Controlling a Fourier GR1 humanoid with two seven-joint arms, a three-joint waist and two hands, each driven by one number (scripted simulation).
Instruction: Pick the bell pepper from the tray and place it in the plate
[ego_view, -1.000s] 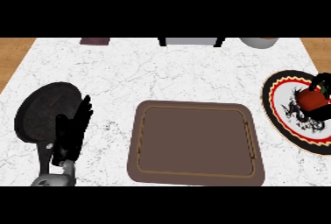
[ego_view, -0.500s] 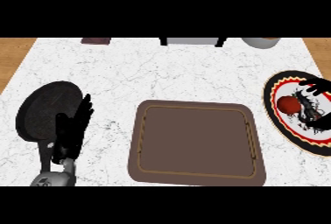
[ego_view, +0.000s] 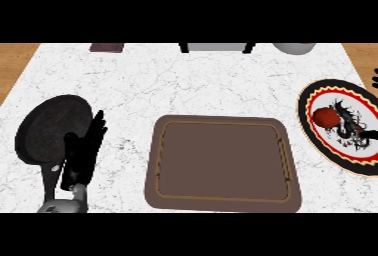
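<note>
Red bell pepper (ego_view: 326, 117) sat on the plate (ego_view: 317, 145), well to the right of the left hand (ego_view: 83, 152), which rested with fingers straight and together beside the brown tray (ego_view: 225, 162). Right hand was almost out of view. Placement step looked done; next call: just verify the pepper settles.

Lighting: even, bright, diffuse across the white marble counter (ego_view: 192, 80), with no glare. Shadows: a faint soft one beside the brown tray (ego_view: 225, 165); the black left hand (ego_view: 83, 155) reads as a flat dark shape. Distortion: the plate (ego_view: 325, 97) stretches oval toward the right edge.
</note>
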